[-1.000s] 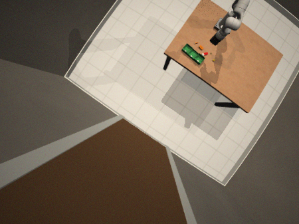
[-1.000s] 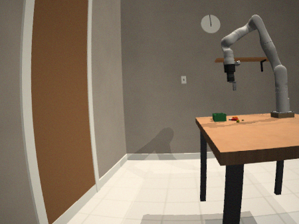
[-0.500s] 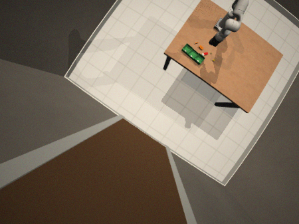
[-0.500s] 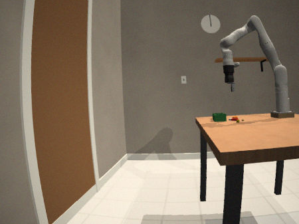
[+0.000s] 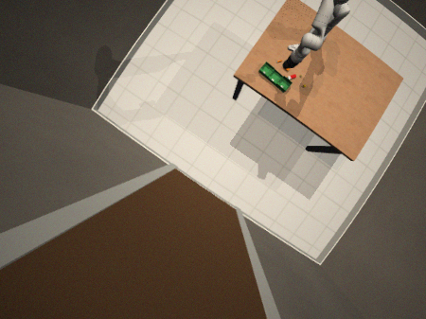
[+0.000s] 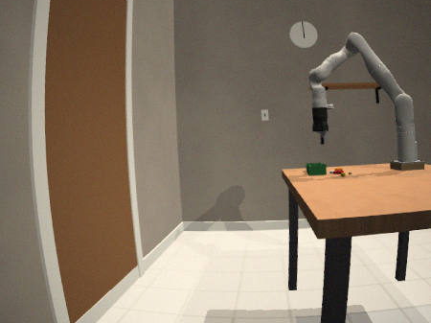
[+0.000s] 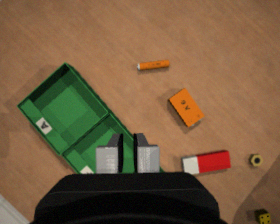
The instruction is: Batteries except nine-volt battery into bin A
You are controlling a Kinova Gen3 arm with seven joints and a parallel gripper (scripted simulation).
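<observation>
A green bin (image 7: 80, 122) with three compartments lies on the wooden table; the far-left compartment carries the label A (image 7: 44, 125). It also shows in the top view (image 5: 275, 77) and the exterior view (image 6: 316, 169). A slim orange battery (image 7: 153, 65) lies on the table beyond the bin. An orange nine-volt battery (image 7: 186, 107) lies to its right. My gripper (image 7: 128, 146) hangs high above the bin's middle compartment, with its fingers nearly together and nothing visible between them. It also shows in the exterior view (image 6: 322, 140).
A red and white block (image 7: 206, 162) lies right of the bin. A small nut (image 7: 255, 160) and a yellow die (image 7: 261, 216) lie further right. The arm's base (image 6: 407, 165) stands at the table's far side.
</observation>
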